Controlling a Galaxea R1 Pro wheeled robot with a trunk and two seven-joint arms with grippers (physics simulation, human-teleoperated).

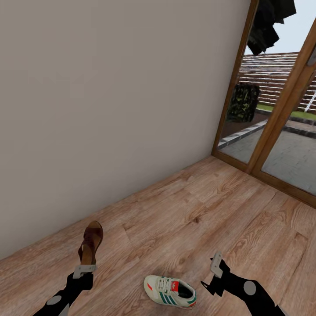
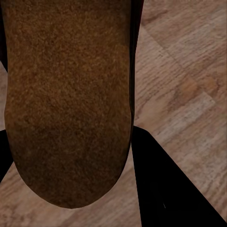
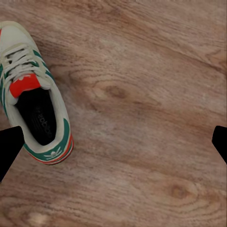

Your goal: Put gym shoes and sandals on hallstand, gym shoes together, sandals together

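A dark-brown sandal (image 1: 91, 240) is held roughly level above the corridor floor (image 1: 197, 210), with my left gripper (image 1: 84, 267) shut on its near end. In the left wrist view its brown sole (image 2: 66, 94) sits between the dark fingers (image 2: 161, 189). One white gym shoe (image 1: 170, 292) with teal stripes and a red tongue lies on the floor between my arms. My right gripper (image 1: 212, 274) hovers just right of it, open and empty. The right wrist view has the gym shoe (image 3: 35, 94) beside one fingertip, and the right gripper (image 3: 113, 146) spread wide over bare planks. The hallstand is out of view.
A plain beige wall (image 1: 109, 96) runs along the left and back. A wooden-framed glass door (image 1: 281, 114) stands at the right, with a patio outside. Wood floor stretches ahead towards the door.
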